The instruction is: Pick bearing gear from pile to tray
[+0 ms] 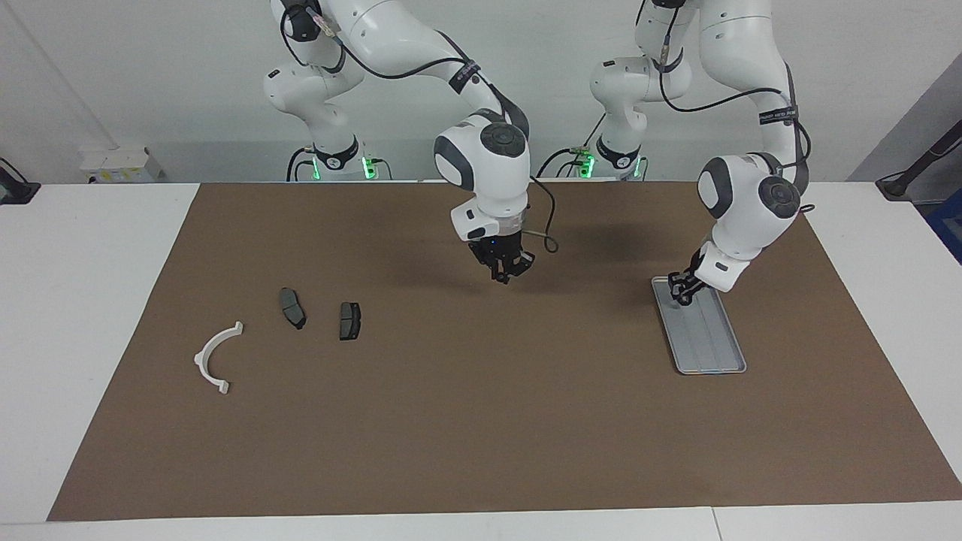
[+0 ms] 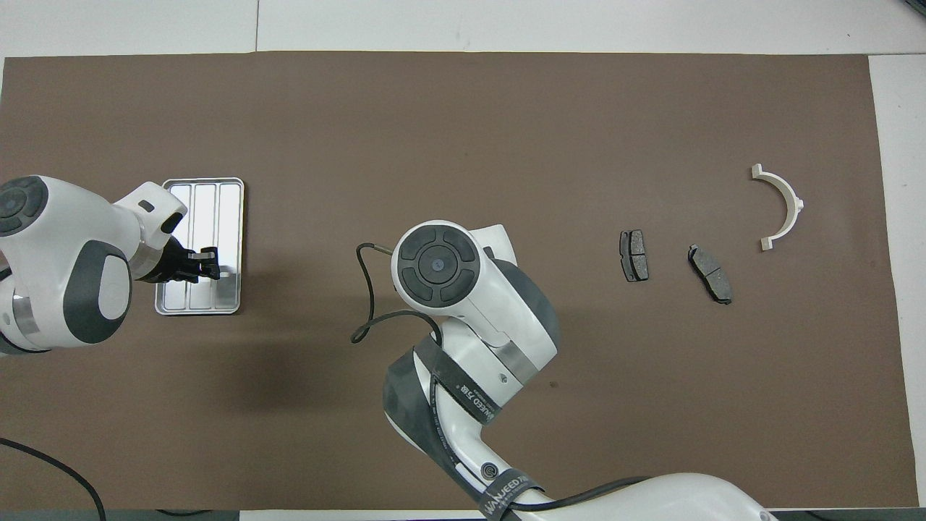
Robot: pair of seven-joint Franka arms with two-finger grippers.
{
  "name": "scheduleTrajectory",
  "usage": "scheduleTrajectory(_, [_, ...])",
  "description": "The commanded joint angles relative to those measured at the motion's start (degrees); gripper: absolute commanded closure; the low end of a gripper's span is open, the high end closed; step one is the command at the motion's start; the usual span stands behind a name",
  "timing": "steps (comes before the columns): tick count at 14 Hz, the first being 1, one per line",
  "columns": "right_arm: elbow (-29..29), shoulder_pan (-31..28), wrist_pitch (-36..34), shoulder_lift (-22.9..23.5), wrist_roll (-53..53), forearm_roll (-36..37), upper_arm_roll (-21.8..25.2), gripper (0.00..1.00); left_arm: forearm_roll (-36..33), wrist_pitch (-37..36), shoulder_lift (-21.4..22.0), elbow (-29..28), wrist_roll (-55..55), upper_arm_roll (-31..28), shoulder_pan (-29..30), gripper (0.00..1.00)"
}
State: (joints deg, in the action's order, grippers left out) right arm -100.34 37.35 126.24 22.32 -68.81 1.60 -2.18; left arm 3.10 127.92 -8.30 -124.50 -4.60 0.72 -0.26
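Both arms out, pile lying on the mat

The right gripper (image 1: 503, 275) hangs over the middle of the brown mat (image 1: 481, 421), jaws a little apart. The left gripper (image 1: 681, 290) is low over the tray (image 1: 718, 349) at its end nearer the robots; I cannot tell how its jaws stand. Toward the right arm's end of the table lie two brake pads (image 1: 293, 308) (image 1: 349, 321), and farther out the white bracket (image 1: 214, 357).

1. The brown mat (image 1: 481, 421) has lots of bare room in the middle.
2. At its 9 o'clock end in the facing view lie a white curved half-ring bracket (image 1: 216, 357) and two dark grey brake pads (image 1: 292, 308), a gap between them.
3. At 3 o'clock, the flat silver-grey metal tray (image 1: 710, 346) takes up room, with the left gripper (image 1: 682, 289) low over it.
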Motion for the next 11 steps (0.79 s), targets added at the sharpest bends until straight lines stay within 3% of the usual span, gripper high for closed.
scheduleTrajectory(1, [-2.1,-0.2,4.0,1.5,0.3,0.0,-0.1,1.00,0.0,3.6,1.4,-3.5,0.2,0.5,0.7,0.95])
scheduleTrajectory(11, [-6.2,-0.5,10.1,3.3,1.9,-0.1,-0.1,1.00,0.0,4.2,1.6,-5.2,-0.3,0.5,0.1,0.83])
